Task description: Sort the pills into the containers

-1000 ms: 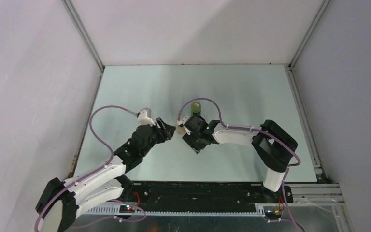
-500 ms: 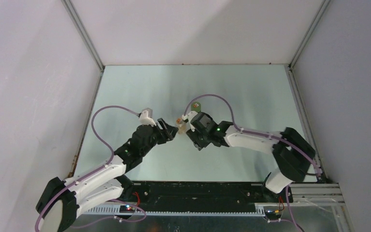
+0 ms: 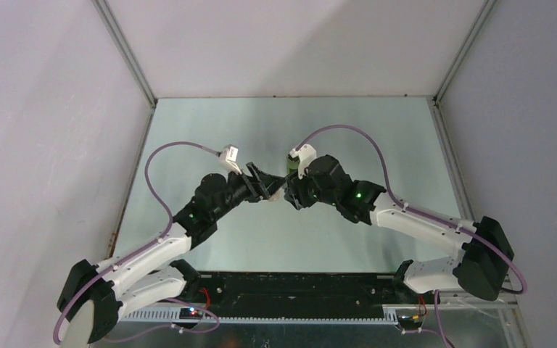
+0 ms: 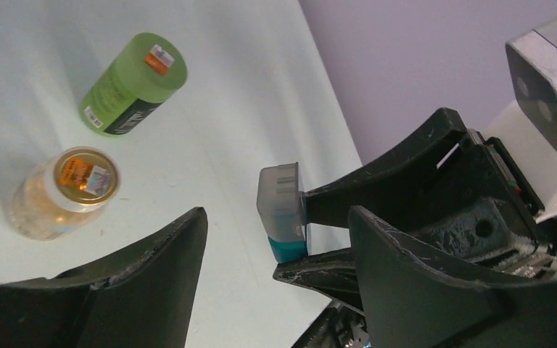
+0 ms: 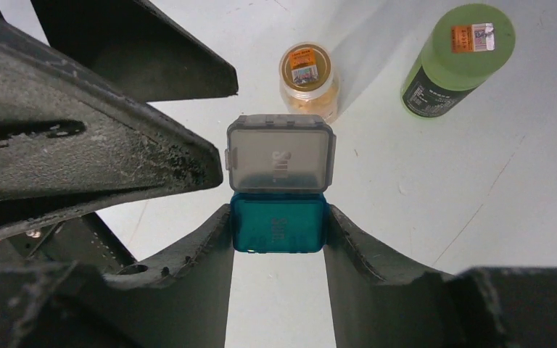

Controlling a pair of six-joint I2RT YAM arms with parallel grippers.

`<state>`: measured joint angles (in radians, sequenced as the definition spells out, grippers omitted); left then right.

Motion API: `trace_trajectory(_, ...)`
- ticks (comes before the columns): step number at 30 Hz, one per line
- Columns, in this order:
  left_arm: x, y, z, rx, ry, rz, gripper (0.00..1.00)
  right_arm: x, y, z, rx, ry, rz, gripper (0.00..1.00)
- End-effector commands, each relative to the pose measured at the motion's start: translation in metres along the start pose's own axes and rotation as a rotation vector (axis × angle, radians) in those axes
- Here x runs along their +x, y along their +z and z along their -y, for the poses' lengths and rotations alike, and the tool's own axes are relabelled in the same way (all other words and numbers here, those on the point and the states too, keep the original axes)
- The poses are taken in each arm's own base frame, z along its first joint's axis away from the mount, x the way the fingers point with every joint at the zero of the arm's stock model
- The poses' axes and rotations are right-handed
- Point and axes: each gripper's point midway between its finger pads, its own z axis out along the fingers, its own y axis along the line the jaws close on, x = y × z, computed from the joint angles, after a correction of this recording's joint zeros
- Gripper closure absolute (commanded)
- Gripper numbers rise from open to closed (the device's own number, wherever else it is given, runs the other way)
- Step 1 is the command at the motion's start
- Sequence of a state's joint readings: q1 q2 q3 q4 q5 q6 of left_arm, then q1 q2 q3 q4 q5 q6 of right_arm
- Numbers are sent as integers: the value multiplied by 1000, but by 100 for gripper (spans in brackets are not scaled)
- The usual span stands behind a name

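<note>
Right wrist view: the right gripper (image 5: 279,226) pinches a little pill box (image 5: 279,192) with its lid (image 5: 281,161) up, close to two bottles.

The table (image 5: 479,217) fills the frame. The left gripper (image 5: 228,119), big and black in the upper left, is spread wide and holds nothing. One finger tip (image 5: 188,163) sits right by the lid's left edge, and I cannot tell if it touches. The right gripper squeezes the box's blue bottom from both sides in the middle of the frame. The green bottle (image 5: 458,58) stands in the upper right. The pale bottle (image 5: 309,80) with the orange top stands just above the lid, so it is nearer. Both tops are on. I see no pills. I think the box must go up the frame to reach a bottle.
</note>
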<state>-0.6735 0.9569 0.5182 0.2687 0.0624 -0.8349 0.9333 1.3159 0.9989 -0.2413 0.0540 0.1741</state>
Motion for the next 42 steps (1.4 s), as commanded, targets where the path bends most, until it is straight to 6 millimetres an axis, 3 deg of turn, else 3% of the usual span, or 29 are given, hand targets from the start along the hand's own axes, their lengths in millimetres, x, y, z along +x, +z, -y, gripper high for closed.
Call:
trace_trajectory(1, -14, 1, 29, 109, -40, 28, 24, -27, -15, -6, -40, 53, 97, 57)
trace_trajectory(6, -6, 8, 33, 131, -63, -20, 28, -38, -23, -5, -49, 77, 134, 57)
trace_trajectory(15, -4, 19, 40, 149, -113, -55, 44, -45, -23, -10, -96, 97, 151, 57)
trace_trajectory(30, -8, 26, 34, 136, -199, -47, 48, -34, -17, -8, -116, 102, 104, 57)
trace_trajectory(33, -9, 27, 32, 126, -203, -37, 37, -32, -15, -8, -122, 103, 95, 57)
trace_trajectory(38, -11, 27, 30, 124, -209, -25, 32, -30, -14, -6, -129, 107, 82, 58)
trace_trajectory(42, -10, 28, 27, 118, -214, -26, 40, -28, -13, -5, -130, 114, 73, 57)
